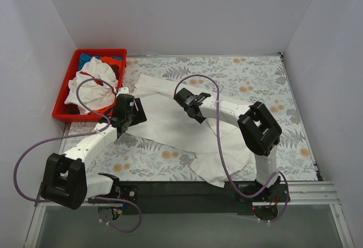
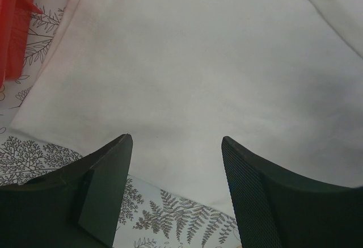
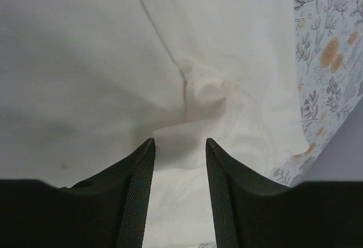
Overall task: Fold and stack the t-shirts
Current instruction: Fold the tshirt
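The left arm stretched forward, the left claw (image 2: 176, 140) spread wide over the edge of the white shirt (image 1: 170, 126), which lay open on the flowered cloth (image 1: 255, 83). The right arm bent leftward, the right claw (image 3: 180, 141) parted, empty, above a pucker (image 3: 195, 86). Only the top view showed more shirts (image 1: 91, 83) heaped in the red bin (image 1: 61, 97)

Worktop (image 1: 295, 146) carries a floral covering (image 1: 249, 78), grey ferns with orange blooms, over the whole visible surface. One large white t-shirt (image 1: 170, 126) lies spread on it, centre frame, running from upper left to lower right, with its lower right end rumpled. A red bin (image 1: 61, 105) stands at upper left, near the shirt's top corner.
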You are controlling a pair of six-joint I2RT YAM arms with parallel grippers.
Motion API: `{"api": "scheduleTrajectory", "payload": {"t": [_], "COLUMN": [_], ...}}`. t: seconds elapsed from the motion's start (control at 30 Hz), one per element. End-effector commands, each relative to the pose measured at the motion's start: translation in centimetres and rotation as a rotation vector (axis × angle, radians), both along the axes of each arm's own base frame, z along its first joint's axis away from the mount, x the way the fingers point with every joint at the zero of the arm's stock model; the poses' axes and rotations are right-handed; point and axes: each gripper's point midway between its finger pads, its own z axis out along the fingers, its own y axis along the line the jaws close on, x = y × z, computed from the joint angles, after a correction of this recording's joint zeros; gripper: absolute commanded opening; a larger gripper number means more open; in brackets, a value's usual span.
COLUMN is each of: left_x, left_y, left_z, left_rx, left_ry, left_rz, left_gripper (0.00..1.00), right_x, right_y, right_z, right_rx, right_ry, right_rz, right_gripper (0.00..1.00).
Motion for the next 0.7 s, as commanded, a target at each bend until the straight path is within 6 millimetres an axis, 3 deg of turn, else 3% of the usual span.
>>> {"api": "scheduleTrajectory", "payload": {"t": [0.0, 0.27, 0.43, 0.67], "left_x": [0.6, 0.6, 0.5, 0.5], "left_y": [0.0, 0.0, 0.0, 0.0], "left_z": [1.5, 1.4, 1.4, 1.3], "left_rx": [0.006, 0.004, 0.003, 0.004], "left_ry": [-0.033, -0.032, -0.03, -0.027], "left_rz": [0.005, 0.003, 0.001, 0.002], "left_gripper": [0.63, 0.63, 0.63, 0.63], "right_x": [1.1, 1.4, 1.8, 1.6], "right_y": [-1.4, -3.3, -5.6, -8.7], "right_z": [1.1, 1.4, 1.8, 1.0], "right_rx": [-0.11, -0.145, -0.059, 0.189], "right_ry": [-0.072, -0.098, -0.101, -0.052], "right_rz": [0.005, -0.044, -0.158, -0.366], "right_gripper": [0.47, 0.38, 0.19, 0.18]}}
